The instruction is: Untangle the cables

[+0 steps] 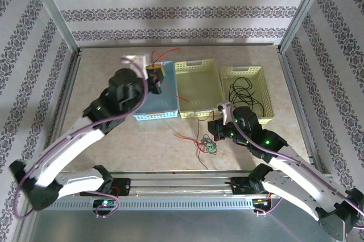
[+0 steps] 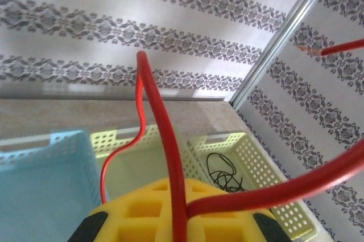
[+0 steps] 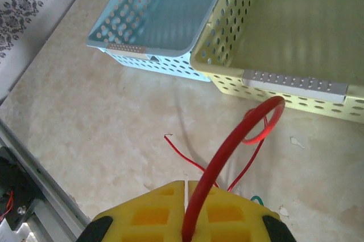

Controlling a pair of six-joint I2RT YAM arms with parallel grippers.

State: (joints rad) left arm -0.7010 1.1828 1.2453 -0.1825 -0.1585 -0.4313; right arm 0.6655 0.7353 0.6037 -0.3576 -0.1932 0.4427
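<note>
left hand [image 2: 179,219]: clamped on red cable [image 2: 166,136] | black cable [image 2: 223,176]: in right basket [image 2: 267,168]

White-and-black arms [image 1: 62,151], lilac cables [image 1: 16,199], yellow end effector pads [image 2: 142,213].

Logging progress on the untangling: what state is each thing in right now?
left gripper: shut on red cable, raised above blue basket.
right gripper: shut on looped red cable, raised above the table.
tangle: red and green cables knotted on the table.
black cable: coiled in right yellow basket.
blue basket: empty.
middle yellow basket: empty.
</note>
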